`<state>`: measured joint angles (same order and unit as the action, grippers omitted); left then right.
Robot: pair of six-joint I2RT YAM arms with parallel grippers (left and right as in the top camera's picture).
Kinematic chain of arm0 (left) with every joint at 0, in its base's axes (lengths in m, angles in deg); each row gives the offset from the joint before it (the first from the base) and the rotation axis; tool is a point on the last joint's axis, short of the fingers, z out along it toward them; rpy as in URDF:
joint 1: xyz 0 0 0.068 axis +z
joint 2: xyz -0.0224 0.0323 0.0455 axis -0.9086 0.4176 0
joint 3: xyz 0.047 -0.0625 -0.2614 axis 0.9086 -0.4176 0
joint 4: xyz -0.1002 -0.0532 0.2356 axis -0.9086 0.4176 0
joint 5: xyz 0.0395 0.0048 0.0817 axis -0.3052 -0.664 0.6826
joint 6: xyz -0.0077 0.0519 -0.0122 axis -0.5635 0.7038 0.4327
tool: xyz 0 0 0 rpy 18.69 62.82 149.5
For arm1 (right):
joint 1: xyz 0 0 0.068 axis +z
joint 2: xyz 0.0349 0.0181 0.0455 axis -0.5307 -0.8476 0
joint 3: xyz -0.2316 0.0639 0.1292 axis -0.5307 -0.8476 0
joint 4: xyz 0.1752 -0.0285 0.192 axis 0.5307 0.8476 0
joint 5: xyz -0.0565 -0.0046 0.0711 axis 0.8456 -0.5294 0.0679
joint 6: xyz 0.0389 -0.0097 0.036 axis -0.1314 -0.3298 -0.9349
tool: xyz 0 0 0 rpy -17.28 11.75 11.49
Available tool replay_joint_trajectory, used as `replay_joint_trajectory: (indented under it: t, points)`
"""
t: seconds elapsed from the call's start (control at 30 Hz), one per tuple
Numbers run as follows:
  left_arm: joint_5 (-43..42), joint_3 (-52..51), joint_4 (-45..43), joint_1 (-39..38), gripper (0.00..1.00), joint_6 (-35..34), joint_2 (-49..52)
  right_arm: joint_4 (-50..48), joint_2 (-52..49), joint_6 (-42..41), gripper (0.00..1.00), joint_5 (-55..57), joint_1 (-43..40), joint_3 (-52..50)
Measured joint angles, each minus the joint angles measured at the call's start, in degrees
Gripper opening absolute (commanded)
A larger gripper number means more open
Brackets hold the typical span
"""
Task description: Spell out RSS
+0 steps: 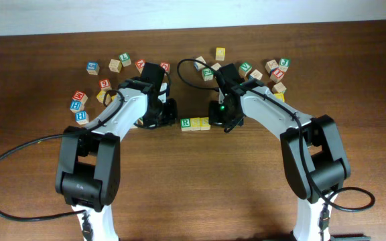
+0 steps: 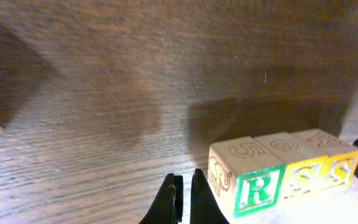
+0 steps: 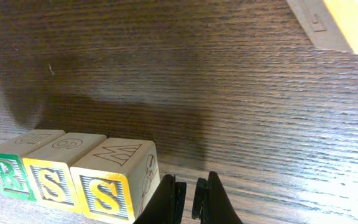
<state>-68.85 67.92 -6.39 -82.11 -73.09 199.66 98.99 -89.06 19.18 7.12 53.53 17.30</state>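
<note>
We see the pale wooden cube with a green R (image 2: 253,190) standing in a touching row with the first yellow-faced wooden S cube (image 2: 300,180) and the second yellow-faced wooden S cube (image 2: 340,171). The row rests on the dark brown wooden table (image 2: 104,93), between the two arms. The left gripper (image 2: 182,200) sits just beside the R end, and we note its fingers drawn together on nothing. The right gripper (image 3: 190,198) sits just beside the last S, its fingers likewise together and empty. Scattered coloured letter cubes (image 1: 116,65) lie along the table's far side.
</note>
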Motion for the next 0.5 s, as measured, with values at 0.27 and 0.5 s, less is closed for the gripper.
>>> replay_joint_trajectory:
  t: [0.27, 0.5]
  points:
    - [0.59, 0.0, -1.42, -0.02, 0.0, -0.63, 0.0, -1.03, 0.0, -0.2, 0.04, 0.0, 0.11, 0.0]
    - [-1.92, 0.07, -2.86, -0.24, 0.0, -0.68, 3.65, -1.14, 0.0, -0.87, 0.04, 0.0, 0.13, 0.0]
